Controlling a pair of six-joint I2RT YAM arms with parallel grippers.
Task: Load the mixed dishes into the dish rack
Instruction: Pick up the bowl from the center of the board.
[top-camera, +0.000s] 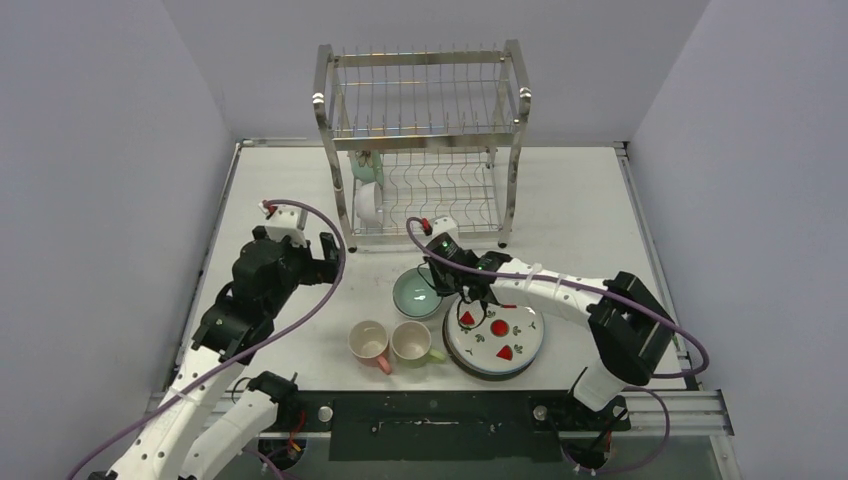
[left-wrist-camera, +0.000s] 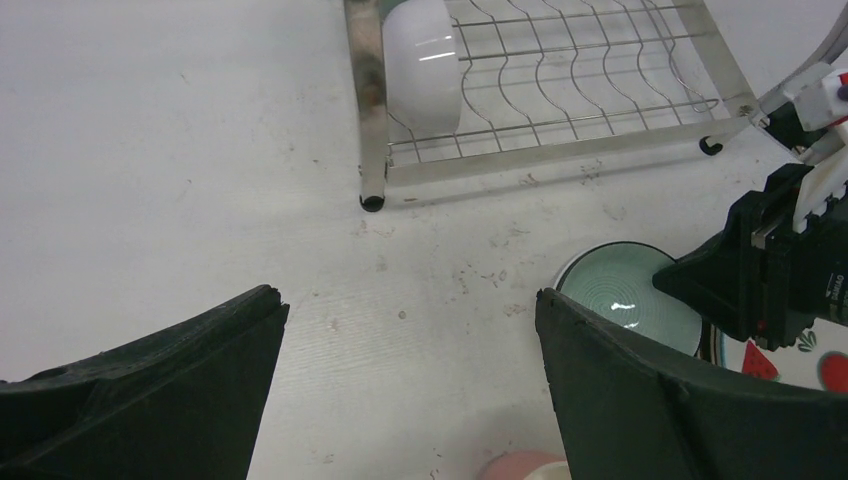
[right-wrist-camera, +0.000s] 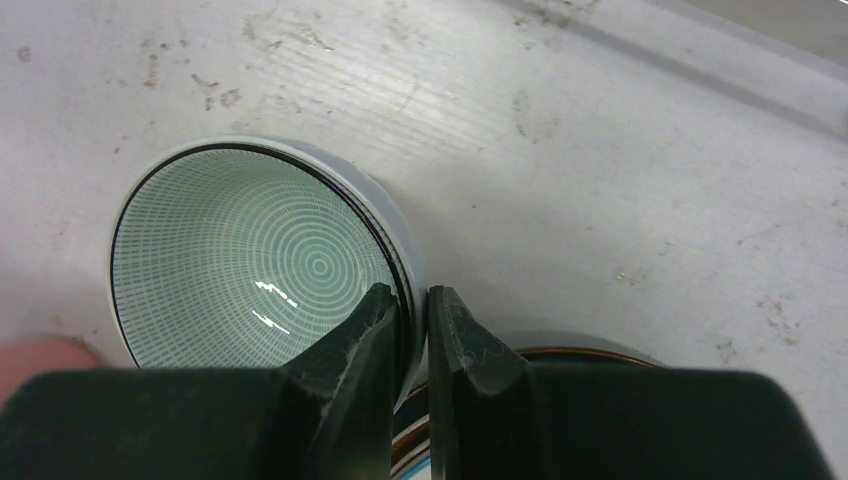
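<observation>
Two fingers of the right end effector (right-wrist-camera: 410, 300) are pinching the plate-side rim of the mint-green bowl (right-wrist-camera: 250, 260), which is sitting on the tabletop (top-camera: 570, 210) between the dish rack (top-camera: 422, 142) and the strawberry plate (top-camera: 505, 340). The left end effector (left-wrist-camera: 408, 300) is hanging wide open, holding nothing, near the rack's front left leg. A white bowl (left-wrist-camera: 425, 60) is standing in the lower tier.

Shiny steel wire rack (top-camera: 420, 141); glossy green bowl (right-wrist-camera: 260, 260); scuffed matt table (right-wrist-camera: 600, 150).
</observation>
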